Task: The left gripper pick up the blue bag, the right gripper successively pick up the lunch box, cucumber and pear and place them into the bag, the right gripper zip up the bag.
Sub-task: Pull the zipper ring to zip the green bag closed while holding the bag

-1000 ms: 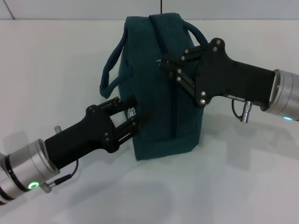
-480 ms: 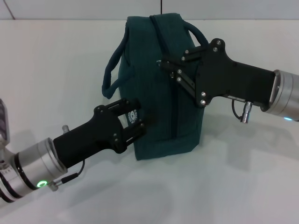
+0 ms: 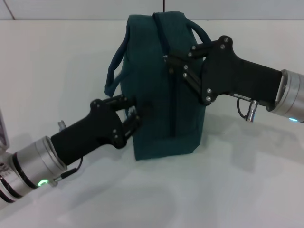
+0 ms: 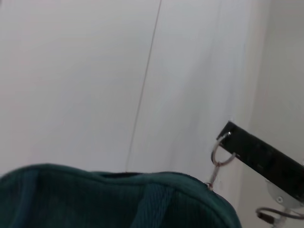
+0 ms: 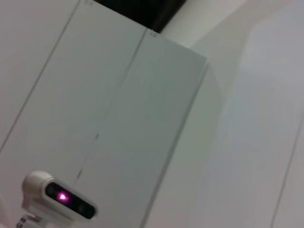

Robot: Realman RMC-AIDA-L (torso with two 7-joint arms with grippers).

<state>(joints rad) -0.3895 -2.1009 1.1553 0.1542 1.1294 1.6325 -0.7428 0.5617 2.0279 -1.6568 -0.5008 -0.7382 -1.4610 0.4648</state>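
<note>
The blue bag (image 3: 161,85) stands upright on the white table, its dark zip line running down the middle of the side facing me. My left gripper (image 3: 137,115) presses on the bag's lower left side, fingers closing on the fabric. My right gripper (image 3: 167,60) reaches in from the right at the upper part of the zip, shut on the zipper pull. In the left wrist view the bag's top (image 4: 118,202) shows, with the metal zipper pull (image 4: 219,154) hanging at a black fingertip (image 4: 259,156) of the right gripper. Lunch box, cucumber and pear are out of view.
White table (image 3: 237,190) spreads all around the bag. The bag's carry handles (image 3: 114,66) arch out on its left and upper right. The right wrist view holds only pale wall panels and a small white device (image 5: 59,195) with a pink light.
My left gripper has closed in on the bag's side and shifted slightly. The right gripper shifted a little at the zip. The bag nudged slightly left.
</note>
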